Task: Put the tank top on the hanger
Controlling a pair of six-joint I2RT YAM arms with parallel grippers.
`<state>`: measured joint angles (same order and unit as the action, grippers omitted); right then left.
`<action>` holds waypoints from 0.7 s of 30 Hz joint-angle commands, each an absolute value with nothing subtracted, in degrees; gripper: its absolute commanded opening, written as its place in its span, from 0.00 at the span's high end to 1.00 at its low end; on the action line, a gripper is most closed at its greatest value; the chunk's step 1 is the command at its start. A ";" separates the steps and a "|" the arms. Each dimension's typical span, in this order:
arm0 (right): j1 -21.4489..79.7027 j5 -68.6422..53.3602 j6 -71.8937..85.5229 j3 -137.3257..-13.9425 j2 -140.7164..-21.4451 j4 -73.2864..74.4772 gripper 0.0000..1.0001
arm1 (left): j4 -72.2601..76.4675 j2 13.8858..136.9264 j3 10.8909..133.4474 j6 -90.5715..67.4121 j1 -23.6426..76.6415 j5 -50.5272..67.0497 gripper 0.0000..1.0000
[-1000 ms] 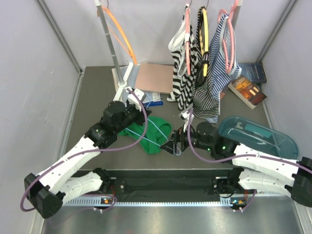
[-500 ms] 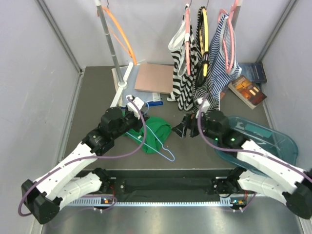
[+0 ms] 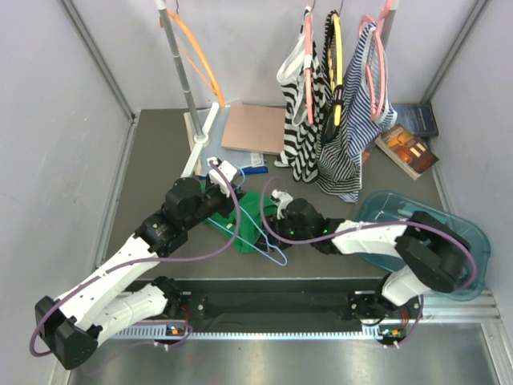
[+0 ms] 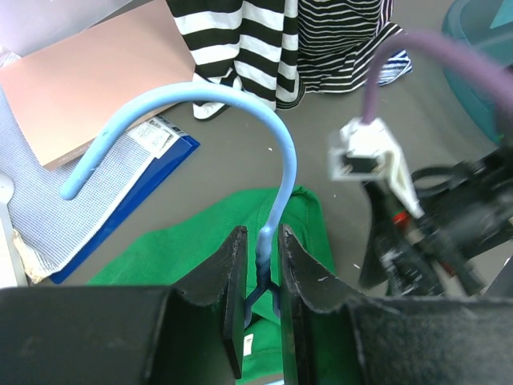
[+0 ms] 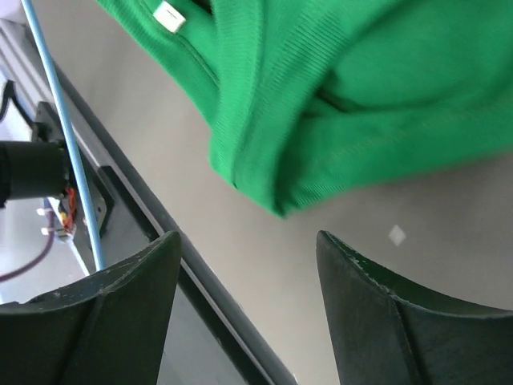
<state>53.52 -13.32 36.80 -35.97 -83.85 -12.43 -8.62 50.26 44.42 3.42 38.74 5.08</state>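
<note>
The bright-green tank top point(image 3: 255, 210) lies crumpled on the table between the arms. The thin light-blue hanger point(image 3: 272, 250) is held up above it. My left gripper point(image 4: 260, 241) is shut on the hanger's neck just below the hook point(image 4: 280, 152), above the top point(image 4: 160, 257); from above it sits at the top's left edge point(image 3: 218, 202). My right gripper point(image 5: 248, 257) is open and empty, low over the table at the top's right edge point(image 3: 278, 222). Its view shows the top's hem point(image 5: 321, 88), its white label point(image 5: 169, 14) and a hanger wire point(image 5: 64, 136).
Striped tops on pink hangers point(image 3: 337, 120) hang from a rack at the back. An orange hanger point(image 3: 196, 56) hangs on a pole at the back left. A brown board point(image 3: 252, 127), books point(image 3: 407, 148) and a teal tray point(image 3: 425, 233) lie around.
My right gripper let go of the hanger's lower corner, lifted away, then swung left and down to the tank top's right edge. The hanger stayed in the left gripper. The left gripper shifted slightly.
</note>
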 commanded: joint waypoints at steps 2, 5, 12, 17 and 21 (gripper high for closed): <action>56.24 -16.17 39.64 -42.00 -90.69 -24.61 0.33 | -5.54 48.60 44.03 5.27 39.11 3.87 1.00; 57.04 -16.00 39.64 -44.73 -94.12 -25.31 0.33 | -5.54 47.90 43.86 5.45 39.11 3.34 1.00; 57.74 -15.12 40.52 -48.42 -100.01 -25.32 0.35 | -5.63 47.11 43.68 5.80 39.20 2.46 1.00; 58.27 -13.80 40.78 -49.66 -101.86 -24.44 0.36 | -5.89 46.41 43.86 5.54 39.29 2.72 1.00; 58.62 -12.22 41.75 -49.83 -102.83 -23.47 0.58 | -5.71 45.97 43.94 5.54 39.29 2.46 1.00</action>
<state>57.34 -13.82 40.62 -47.35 -101.91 -21.47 -8.71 47.55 43.72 4.56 39.11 3.57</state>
